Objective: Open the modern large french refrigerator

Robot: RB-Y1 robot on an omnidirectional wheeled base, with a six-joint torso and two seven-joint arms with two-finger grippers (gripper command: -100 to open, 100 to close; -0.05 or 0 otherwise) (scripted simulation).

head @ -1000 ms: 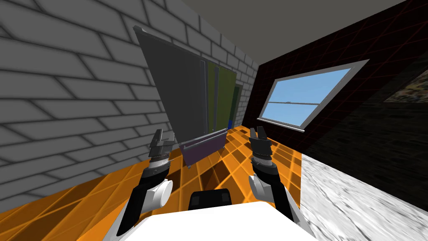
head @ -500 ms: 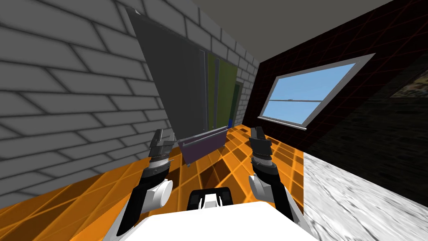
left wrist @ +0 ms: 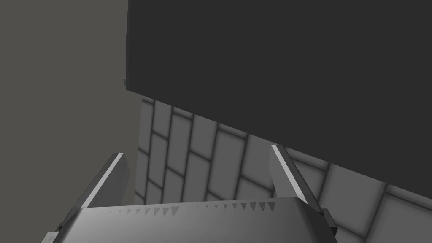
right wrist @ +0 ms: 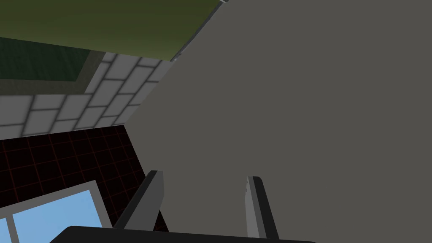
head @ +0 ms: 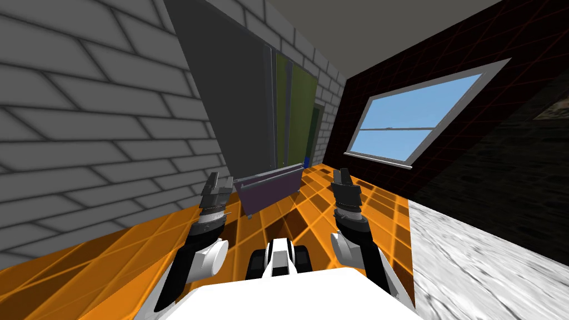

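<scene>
Refrigerator (head: 239, 100): dark grey, doors shut, set against brick wall (head: 83, 139) ahead-left; brought nearer by base advance; reach judged insufficient yet. Left tool (head: 220, 181), right tool (head: 341, 174): both parted, nothing held.

No text, label, brand, number or sign can be read in any view.
</scene>
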